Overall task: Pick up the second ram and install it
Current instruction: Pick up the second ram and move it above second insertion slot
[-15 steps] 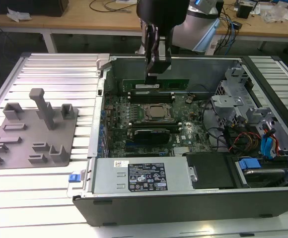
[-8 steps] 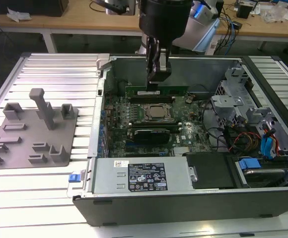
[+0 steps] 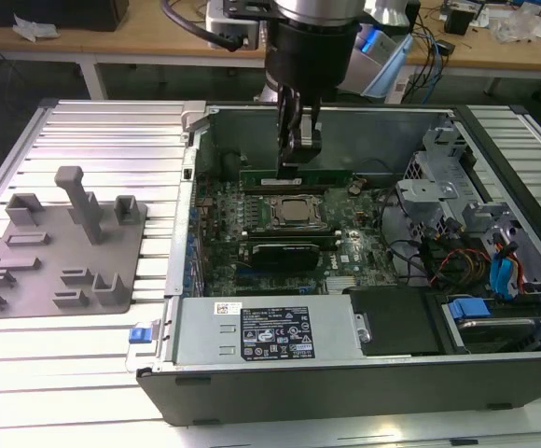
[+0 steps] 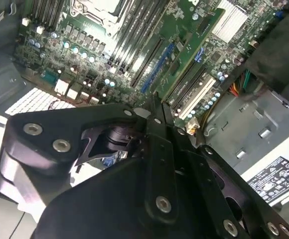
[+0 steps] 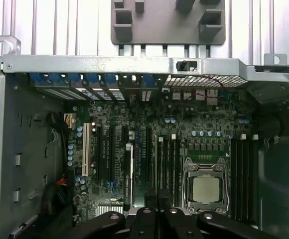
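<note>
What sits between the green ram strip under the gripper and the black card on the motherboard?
The CPU socket, holding a silver-lidded processor, lies between the green ram strip and the black card, as the exterior view shows.

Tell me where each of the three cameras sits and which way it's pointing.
Exterior view: off the arm, raised, looking down into the open computer case; shows the arm and its gripper holding the second ram.
First wrist view: on the arm, facing straight down at the motherboard, gripper linkage in front.
Second wrist view: on the arm, looking obliquely past the gripper at the motherboard.
All three share the processor socket.
</note>
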`<state>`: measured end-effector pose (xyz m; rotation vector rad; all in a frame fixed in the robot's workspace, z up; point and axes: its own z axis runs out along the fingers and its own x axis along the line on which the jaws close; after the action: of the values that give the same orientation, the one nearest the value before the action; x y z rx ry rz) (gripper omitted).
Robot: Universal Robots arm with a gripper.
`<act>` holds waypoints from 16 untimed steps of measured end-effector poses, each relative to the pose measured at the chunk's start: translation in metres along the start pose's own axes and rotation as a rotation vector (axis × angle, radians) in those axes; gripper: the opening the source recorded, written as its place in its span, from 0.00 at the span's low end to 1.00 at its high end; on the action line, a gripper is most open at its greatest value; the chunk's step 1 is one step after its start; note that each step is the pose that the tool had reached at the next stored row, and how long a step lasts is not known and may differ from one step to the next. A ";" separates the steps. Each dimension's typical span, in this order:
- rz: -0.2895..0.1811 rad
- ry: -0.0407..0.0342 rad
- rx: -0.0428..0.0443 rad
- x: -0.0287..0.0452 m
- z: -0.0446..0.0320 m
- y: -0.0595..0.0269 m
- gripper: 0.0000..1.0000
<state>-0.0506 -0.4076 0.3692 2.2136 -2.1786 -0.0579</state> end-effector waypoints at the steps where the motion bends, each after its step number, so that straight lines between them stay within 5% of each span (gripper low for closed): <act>1: 0.000 0.0000 0.0000 0.0000 0.0000 0.0000 0.09; 10: 0.000 -0.0025 0.0000 -0.0111 0.0112 -0.0007 0.09; 16: 0.000 -0.0045 0.0000 -0.0227 0.0308 -0.0019 0.09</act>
<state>-0.0506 -0.3848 0.3384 2.2157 -2.1807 -0.0630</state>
